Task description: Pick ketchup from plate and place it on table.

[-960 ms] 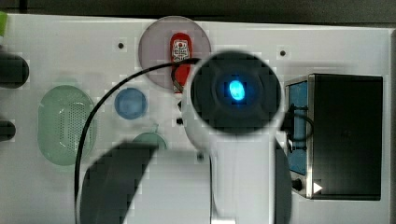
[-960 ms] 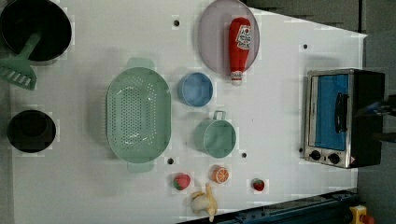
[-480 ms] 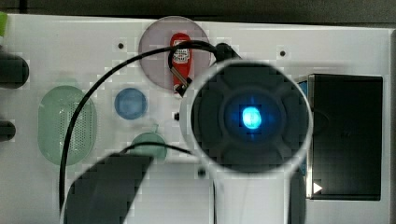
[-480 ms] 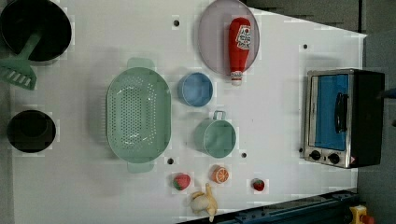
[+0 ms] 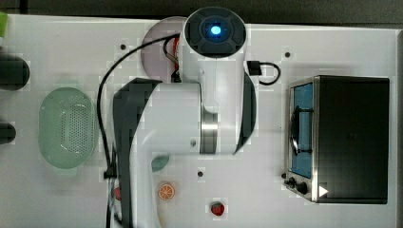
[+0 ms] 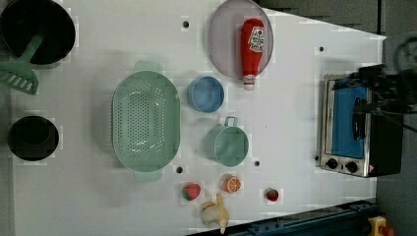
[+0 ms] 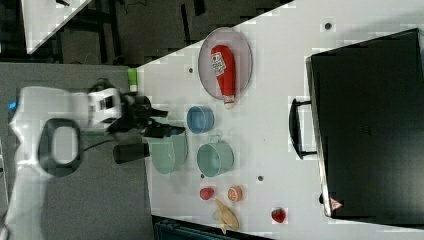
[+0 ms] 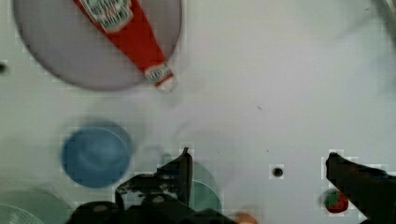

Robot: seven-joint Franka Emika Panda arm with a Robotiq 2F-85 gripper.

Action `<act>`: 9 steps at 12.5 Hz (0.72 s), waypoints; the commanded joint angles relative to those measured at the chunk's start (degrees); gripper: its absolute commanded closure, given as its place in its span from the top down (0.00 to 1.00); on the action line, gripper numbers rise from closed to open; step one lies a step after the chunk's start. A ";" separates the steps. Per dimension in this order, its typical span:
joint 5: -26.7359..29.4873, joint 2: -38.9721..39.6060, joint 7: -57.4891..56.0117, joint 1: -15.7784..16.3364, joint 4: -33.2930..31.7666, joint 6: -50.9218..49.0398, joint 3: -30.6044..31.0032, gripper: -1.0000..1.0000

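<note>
Hovering: my gripper (image 8: 257, 161) hangs above the table (image 8: 280, 70), jaws spread wide, holding nothing.
Ketchup: the ketchup (image 6: 252, 45) lies flat on the plate (image 6: 225, 39), its cap poking past the rim, apart from my fingers (image 8: 183, 168).

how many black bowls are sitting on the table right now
2, both at the left view's left edge: one black bowl in the upper corner with a green spatula in it, another black bowl below. Others may be hidden.
</note>
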 commanded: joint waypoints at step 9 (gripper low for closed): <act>-0.78 16.77 -24.41 1.95 2.56 20.13 1.44 1.00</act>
